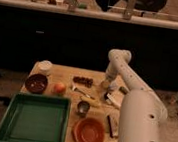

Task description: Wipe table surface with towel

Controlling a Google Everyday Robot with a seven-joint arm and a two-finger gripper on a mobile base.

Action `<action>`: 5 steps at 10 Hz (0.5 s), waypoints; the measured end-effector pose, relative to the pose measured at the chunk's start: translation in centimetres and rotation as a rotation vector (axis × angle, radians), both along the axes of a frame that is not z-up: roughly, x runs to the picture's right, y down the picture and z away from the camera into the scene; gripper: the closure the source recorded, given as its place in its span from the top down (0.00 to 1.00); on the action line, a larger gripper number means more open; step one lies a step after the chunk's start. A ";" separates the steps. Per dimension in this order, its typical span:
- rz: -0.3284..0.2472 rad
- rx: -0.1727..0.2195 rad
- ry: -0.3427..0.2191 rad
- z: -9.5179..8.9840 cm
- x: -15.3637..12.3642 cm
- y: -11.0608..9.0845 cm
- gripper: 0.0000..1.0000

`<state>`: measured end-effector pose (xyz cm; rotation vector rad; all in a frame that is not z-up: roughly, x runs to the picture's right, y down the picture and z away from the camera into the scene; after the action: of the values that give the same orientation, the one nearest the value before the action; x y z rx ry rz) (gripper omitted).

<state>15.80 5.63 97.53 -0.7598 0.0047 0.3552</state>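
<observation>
The green tray [35, 120] is sitting at seven o'clock on the worktop [64, 73], the orange bowl [90, 133] at six. The pincer [106, 83] is hanging at one o'clock over the far edge. The towel is not showing anywhere.

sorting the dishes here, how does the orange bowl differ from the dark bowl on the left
The orange bowl is bright orange; the dark bowl is deep brown-red. The orange bowl looks wider and sits at the near edge, right of the green tray, while the dark bowl sits behind the tray, beside an orange fruit. Both are round, upright and rest on the table surface. The tool is at the table's far side, away from both.
</observation>
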 end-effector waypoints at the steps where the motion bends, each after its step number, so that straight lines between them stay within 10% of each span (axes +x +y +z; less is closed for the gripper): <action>1: 0.008 -0.002 0.010 0.0 0.6 0.0 0.00; 5: 0.008 -0.004 0.010 0.7 0.0 -0.8 0.00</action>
<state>15.81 4.86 98.20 -0.7619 0.0120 0.3669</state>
